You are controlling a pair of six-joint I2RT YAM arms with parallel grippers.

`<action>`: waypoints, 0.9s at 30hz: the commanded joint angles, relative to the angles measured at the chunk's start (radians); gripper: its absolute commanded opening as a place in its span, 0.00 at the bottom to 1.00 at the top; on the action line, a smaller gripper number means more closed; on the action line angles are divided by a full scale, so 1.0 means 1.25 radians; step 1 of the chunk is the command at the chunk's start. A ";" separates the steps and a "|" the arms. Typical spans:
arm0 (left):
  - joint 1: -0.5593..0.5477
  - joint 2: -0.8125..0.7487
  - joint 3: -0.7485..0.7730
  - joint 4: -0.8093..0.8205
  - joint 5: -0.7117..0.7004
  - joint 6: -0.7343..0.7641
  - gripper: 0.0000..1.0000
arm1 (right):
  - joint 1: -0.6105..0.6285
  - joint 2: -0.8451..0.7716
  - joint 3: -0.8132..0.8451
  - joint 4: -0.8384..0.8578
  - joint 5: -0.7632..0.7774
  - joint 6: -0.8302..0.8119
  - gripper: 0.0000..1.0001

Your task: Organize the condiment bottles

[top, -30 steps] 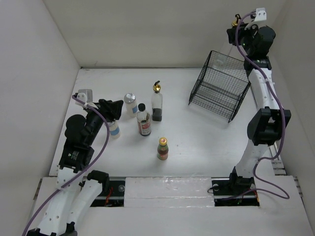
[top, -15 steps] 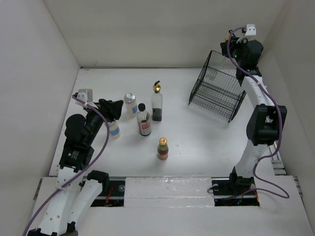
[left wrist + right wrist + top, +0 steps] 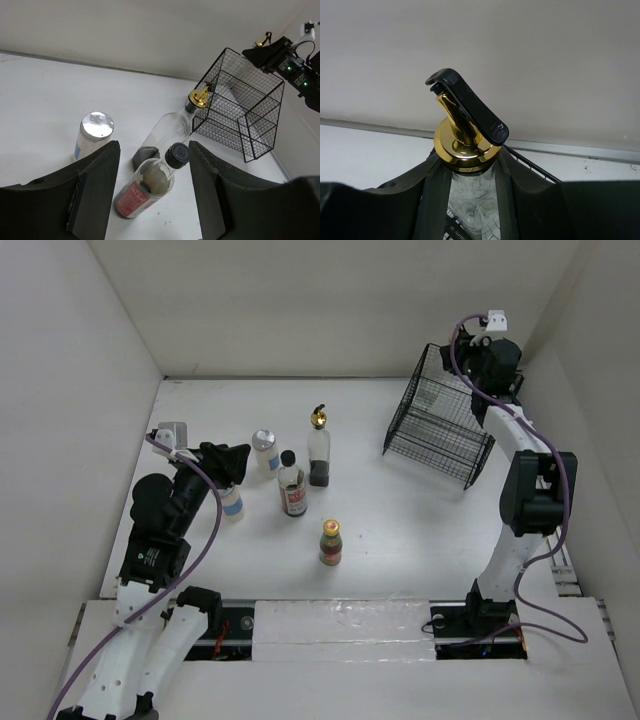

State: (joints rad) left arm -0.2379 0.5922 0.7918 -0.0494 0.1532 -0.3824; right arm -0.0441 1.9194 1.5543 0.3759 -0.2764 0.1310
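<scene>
**Right arm: bottle delivery to the basket.** The right gripper [image 3: 470, 200] is clamped on the neck of a tall clear glass bottle with a gold pourer and black flip spout [image 3: 467, 145]. The two fingers press the glass just below the gold collar. This grip probably serves to keep the bottle upright and the spout clear of the pads. In the overhead view the gripper hangs at the far upper edge of the black wire basket [image 3: 445, 430], a position that would suit lowering the bottle inside.

The left gripper [image 3: 230, 462] is spread wide and holds nothing. It faces the five bottles standing on the white table [image 3: 400, 530], apparently ready for the next pick:
- a second tall clear glass bottle with a gold pourer [image 3: 319, 450]
- a clear black-capped bottle with a red label [image 3: 292, 488]
- a small yellow-capped bottle [image 3: 330, 542]
- a white silver-lidded, blue-labelled bottle [image 3: 264, 450]
- a matching white bottle [image 3: 232, 504], which stands just beside the left fingers

**Change over the last second.** The right gripper has moved left and down from a point high against the right wall to the basket's rim. The left arm, the basket and the five standing bottles have not shifted.
</scene>
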 commanded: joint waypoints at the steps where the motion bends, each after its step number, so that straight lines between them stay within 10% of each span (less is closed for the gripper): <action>1: 0.005 -0.007 -0.005 0.039 0.012 0.007 0.53 | 0.014 -0.037 0.009 0.114 0.001 -0.020 0.23; 22: 0.005 -0.015 -0.005 0.040 0.020 0.007 0.53 | 0.049 0.016 0.146 -0.091 0.032 -0.129 0.35; 27: 0.005 -0.015 -0.005 0.040 0.027 0.007 0.53 | 0.041 0.016 0.129 -0.084 0.032 -0.129 0.57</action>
State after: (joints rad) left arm -0.2379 0.5800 0.7918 -0.0483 0.1673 -0.3824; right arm 0.0097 1.9568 1.7039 0.1669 -0.2420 -0.0219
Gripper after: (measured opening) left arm 0.530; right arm 0.490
